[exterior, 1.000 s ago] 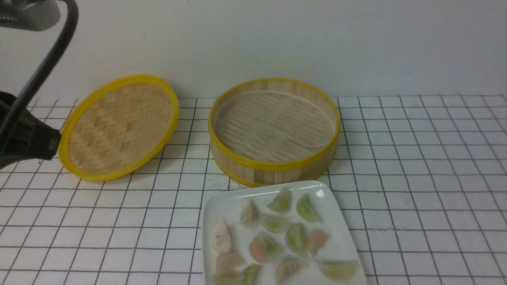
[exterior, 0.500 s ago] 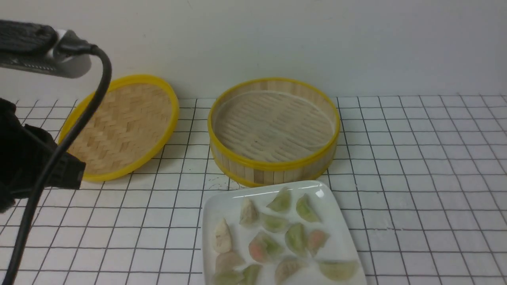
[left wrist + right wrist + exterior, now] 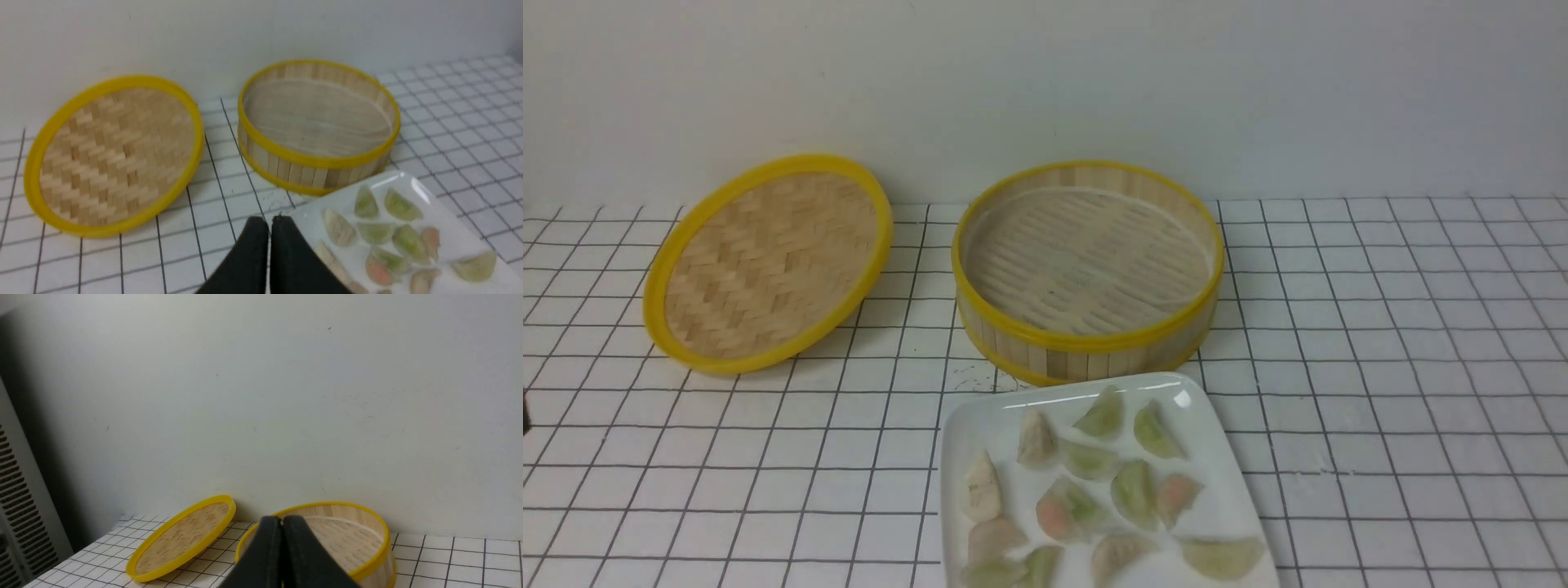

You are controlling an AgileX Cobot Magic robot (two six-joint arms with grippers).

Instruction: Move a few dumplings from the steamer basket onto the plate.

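The steamer basket (image 3: 1086, 355) stands empty at the back centre, its slatted floor bare. Just in front of it the white plate (image 3: 984, 425) holds several dumplings, pale green ones (image 3: 1156, 430) (image 3: 1134, 490) among pink-orange and beige ones. Neither gripper shows in the front view. In the left wrist view my left gripper (image 3: 269, 220) is shut with nothing in it, out to the left of the plate, green dumplings (image 3: 400, 204) beyond it. In the right wrist view my right gripper (image 3: 282, 520) is shut and empty, raised in front of the basket (image 3: 369, 561).
The woven yellow-rimmed lid (image 3: 768, 261) leans tilted against the wall, left of the basket, and shows as lid (image 3: 114, 151) and lid (image 3: 184, 539) in the wrist views. A pale wall runs right behind both. A grey vented panel (image 3: 16, 522) stands far left.
The left arm and its black cable, which filled the left edge of the front view, have pulled out of that view. Basket, lid, plate and dumplings have not moved.
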